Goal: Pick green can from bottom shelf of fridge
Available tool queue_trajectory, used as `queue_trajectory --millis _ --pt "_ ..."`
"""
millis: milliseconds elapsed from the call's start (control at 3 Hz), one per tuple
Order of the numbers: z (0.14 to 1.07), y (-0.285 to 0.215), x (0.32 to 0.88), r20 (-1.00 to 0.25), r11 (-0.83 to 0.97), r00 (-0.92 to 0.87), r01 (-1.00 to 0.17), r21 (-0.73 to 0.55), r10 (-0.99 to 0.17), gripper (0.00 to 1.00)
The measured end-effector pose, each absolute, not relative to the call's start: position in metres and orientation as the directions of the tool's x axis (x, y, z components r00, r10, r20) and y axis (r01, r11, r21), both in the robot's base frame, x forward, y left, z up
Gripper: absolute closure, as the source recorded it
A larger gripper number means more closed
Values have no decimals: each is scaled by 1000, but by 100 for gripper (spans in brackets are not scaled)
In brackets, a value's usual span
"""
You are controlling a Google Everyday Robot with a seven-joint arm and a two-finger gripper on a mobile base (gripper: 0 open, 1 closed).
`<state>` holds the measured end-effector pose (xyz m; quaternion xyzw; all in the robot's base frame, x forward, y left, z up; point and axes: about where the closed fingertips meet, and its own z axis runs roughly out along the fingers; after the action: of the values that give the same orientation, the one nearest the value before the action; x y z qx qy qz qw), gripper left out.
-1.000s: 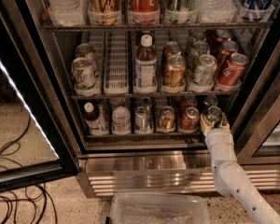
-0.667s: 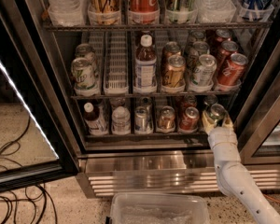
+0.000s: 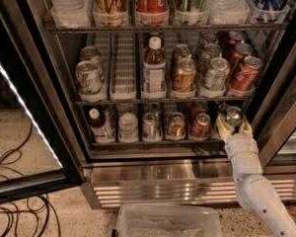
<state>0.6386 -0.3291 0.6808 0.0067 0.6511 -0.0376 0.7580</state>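
Locate the green can (image 3: 233,115) upright at the front of the rightmost lane of the bottom shelf (image 3: 138,143). The gripper (image 3: 233,126) sits at that lane's front with its fingers (image 3: 221,127) closed around the can's lower body, gripping it. A red can (image 3: 200,125) stands in the next lane left. The arm (image 3: 251,181) crosses the fridge (image 3: 187,174) base grille from lower right. A clear bin (image 3: 167,221) lies on the floor below

Commercial refreshment area, pantry or shop: a steel-framed fridge (image 3: 163,171) with wire racks (image 3: 163,28) of cans (image 3: 183,75) and bottles (image 3: 153,65) stands on a speckled floor (image 3: 69,214) with loose cables (image 3: 12,214). The gripper (image 3: 233,127) sits at the right end of the bottom shelf (image 3: 158,143).
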Motion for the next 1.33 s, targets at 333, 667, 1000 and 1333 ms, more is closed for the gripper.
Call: queue_trajectory --millis 333,667,1000,1333 --pt "694 -320 626 -989 1000 143 -14 -24 -21 100" --pt "707 -306 614 -989 993 145 -115 -5 11 100" --pt "719 -287 602 -988 970 142 -241 26 62 100" --pt "726 -275 591 -983 932 150 -359 44 104 100"
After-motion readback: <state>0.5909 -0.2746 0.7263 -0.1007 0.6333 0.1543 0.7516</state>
